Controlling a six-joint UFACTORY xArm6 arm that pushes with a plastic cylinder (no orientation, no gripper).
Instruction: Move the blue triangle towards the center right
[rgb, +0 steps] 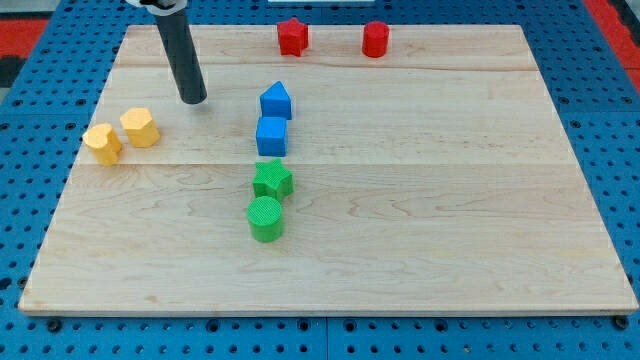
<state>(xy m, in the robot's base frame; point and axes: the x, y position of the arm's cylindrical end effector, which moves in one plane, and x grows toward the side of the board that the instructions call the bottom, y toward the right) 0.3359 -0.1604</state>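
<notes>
**Blue triangle waits near the counter's upper middle, my tip off to its left**

The blue triangle (276, 101) sits in the upper middle of the wooden counter (450, 220), at the head of a short column. Just below it, nearly touching, is the blue cube (272, 136); further down come the green star-like block (272, 181) and the green cylinder (265, 219). My tip (193, 100) rests on the counter to the view's left of the triangle, at about the same height in the view, with a clear gap between them. There is no hand on this arm, only the rod, so nothing is clenched or grasped; all it can do is push.

The target area, the centre right, lies to the view's right and a little lower, and that stretch of board carries no blocks.

Judging from this layout, the main risk is an off-centre push. The triangle's sloped faces could let the tip slide along one side, so the block spins or slips past instead of travelling. A push angled downward too soon would likely drive the triangle into the blue cube and drag it along. Aimed too high, the block may drift toward the red star-like block (292, 36) and the red cylinder (375, 39) at the view's top edge. The two yellow blocks (122, 135) at the view's left are well out of the way.
</notes>
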